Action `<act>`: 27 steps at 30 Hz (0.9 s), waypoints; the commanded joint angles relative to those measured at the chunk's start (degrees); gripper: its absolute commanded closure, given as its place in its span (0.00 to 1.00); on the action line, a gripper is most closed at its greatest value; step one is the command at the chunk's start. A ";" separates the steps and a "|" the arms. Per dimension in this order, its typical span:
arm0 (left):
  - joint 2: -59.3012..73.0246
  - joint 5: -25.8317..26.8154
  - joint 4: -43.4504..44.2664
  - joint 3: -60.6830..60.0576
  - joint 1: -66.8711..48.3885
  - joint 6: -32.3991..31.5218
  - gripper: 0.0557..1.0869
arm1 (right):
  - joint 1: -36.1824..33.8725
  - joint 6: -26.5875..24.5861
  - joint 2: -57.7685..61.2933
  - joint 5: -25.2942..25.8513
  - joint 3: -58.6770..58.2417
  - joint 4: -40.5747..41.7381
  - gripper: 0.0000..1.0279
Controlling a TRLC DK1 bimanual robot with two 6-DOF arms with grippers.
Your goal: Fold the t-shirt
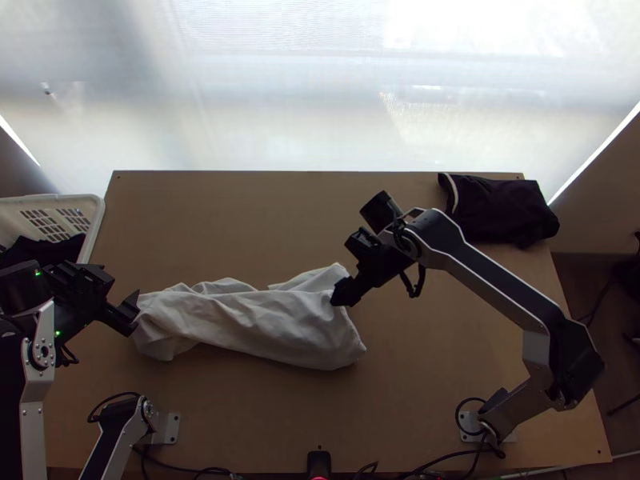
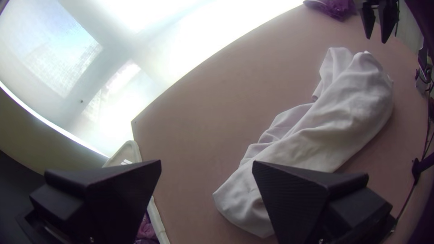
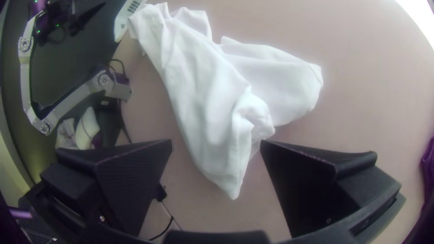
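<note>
A: Top view?
B: T-shirt [image 1: 248, 320], white, bunched, one end near the basket [image 1: 98, 210]. Step, presumably: spreading before folding.
A: Left wrist?
B: Left gripper [image 2: 207, 163], fingers apart. Next, likely: grasp the end nearest the basket.
A: Right wrist?
B: Right gripper [image 3: 216, 143], fingers apart. Long axis: away from basket; collar direction indeterminable.

1 white t-shirt [image 1: 248, 320], bunched lengthwise w/ creases, on table [image 1: 272, 416], mostly L of ctr.

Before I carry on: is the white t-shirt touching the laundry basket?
Apart. The left wrist view shows a bare strip of table between the white t-shirt and the basket.
</note>
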 commanded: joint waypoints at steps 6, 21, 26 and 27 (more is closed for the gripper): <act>0.06 0.05 -0.58 0.46 -0.82 0.09 0.05 | 1.10 -0.45 5.87 -4.68 -1.26 -0.73 0.12; 4.28 0.05 -1.02 -4.37 -7.41 1.67 0.05 | 2.42 -2.38 7.45 -7.93 -2.06 -0.11 0.54; 10.52 0.05 1.01 -4.81 -6.71 5.10 0.05 | 2.59 -3.09 7.27 -9.95 -2.14 0.15 0.84; 11.49 0.05 1.27 -4.64 -6.53 5.72 0.05 | 2.59 -3.09 7.27 -9.95 -2.14 0.15 0.88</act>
